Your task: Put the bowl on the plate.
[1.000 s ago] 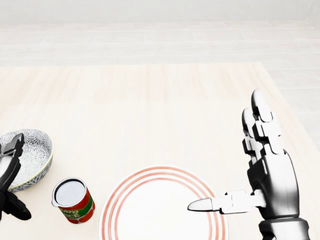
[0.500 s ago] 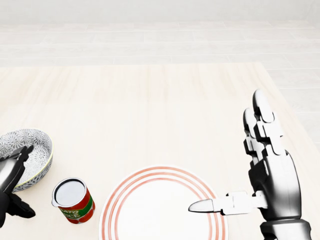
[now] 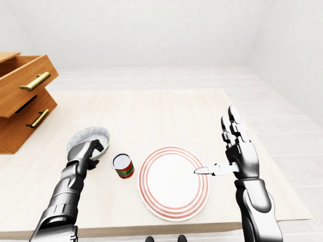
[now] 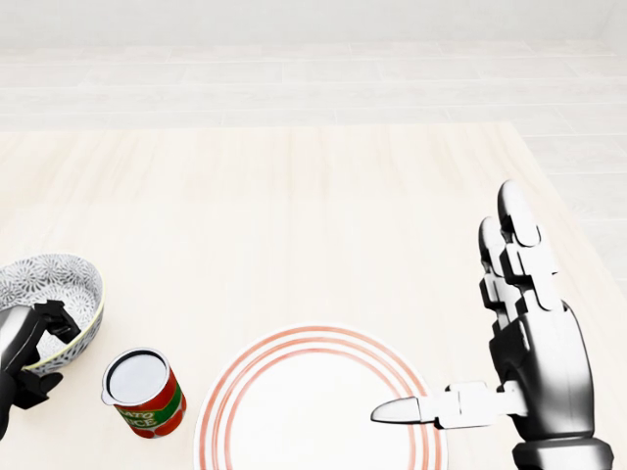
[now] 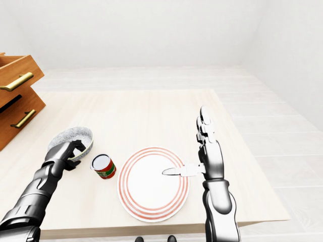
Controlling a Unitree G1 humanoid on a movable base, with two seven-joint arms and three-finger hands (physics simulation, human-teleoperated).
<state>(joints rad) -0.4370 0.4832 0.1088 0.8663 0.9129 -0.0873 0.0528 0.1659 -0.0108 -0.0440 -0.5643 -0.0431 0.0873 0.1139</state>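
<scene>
Pale wooden table (image 3: pixel 151 111) in a white room, red-ringed plate (image 3: pixel 174 182) near its bottom edge, patterned bowl (image 3: pixel 90 137) left of the plate beyond a red can (image 3: pixel 122 166), left hand (image 3: pixel 87 153) curled over the bowl's near rim, right hand (image 3: pixel 237 154) spread wide just right of the plate, thumb over its rim

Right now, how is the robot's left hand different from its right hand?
The left hand curls its fingers over the near rim of the bowl; the right hand is spread open, holding nothing. The left hand sits low by the table; the right hand points upward, thumb over the plate. Both are dark metal.
</scene>
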